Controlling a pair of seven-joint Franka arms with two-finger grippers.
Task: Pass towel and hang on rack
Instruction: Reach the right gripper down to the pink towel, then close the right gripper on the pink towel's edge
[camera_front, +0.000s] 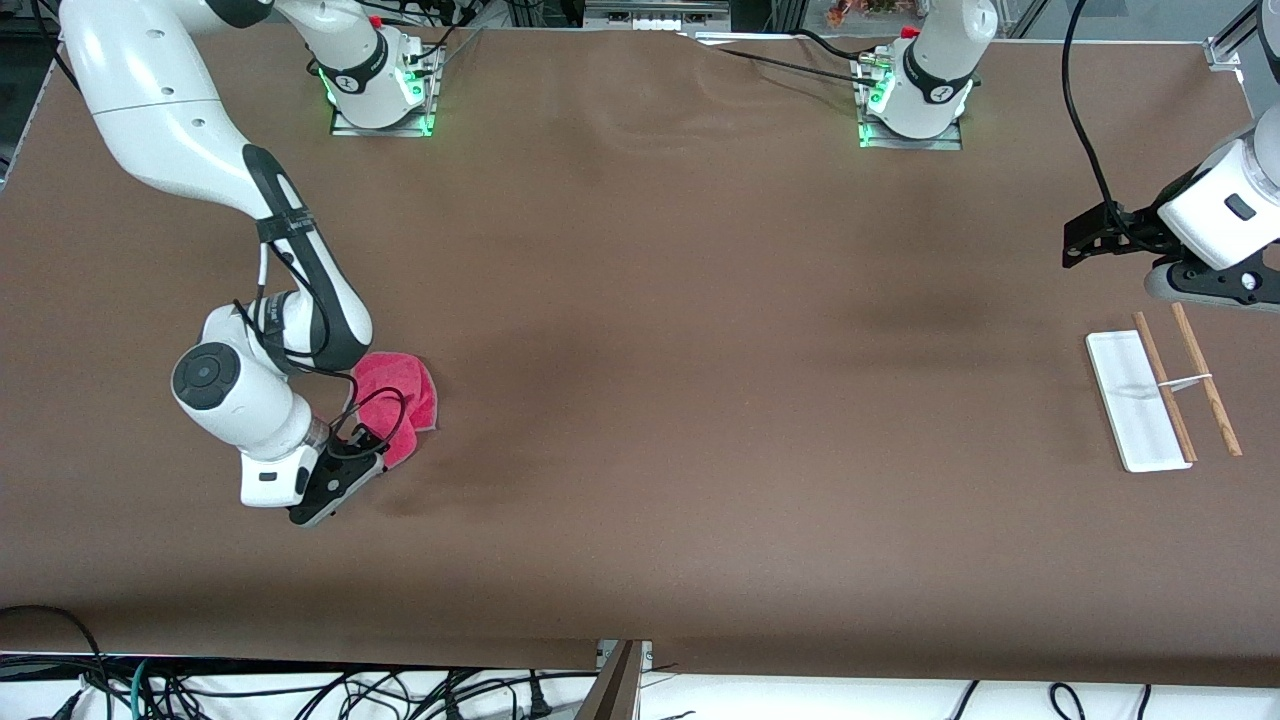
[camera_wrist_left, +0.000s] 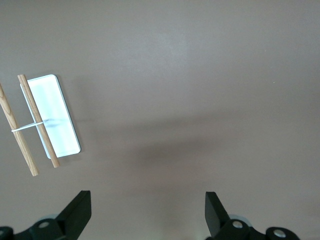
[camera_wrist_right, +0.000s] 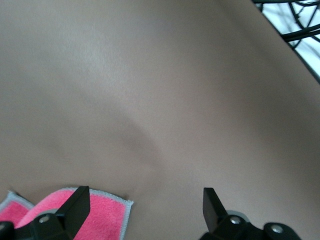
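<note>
I see my right gripper low over the brown table, fingers spread wide with nothing between them, at the camera-side edge of the crumpled pink-red terry towel. Well away from that towel, toward the left arm's end, lies the white-based, wooden-rodded rack; my left gripper waits above the table near it, spread and empty.

High front camera faces both bases; right wrist camera looks down close at the table, left one from high above it.

Even overhead light, soft shadows on table; right wrist view slightly blurred.
</note>
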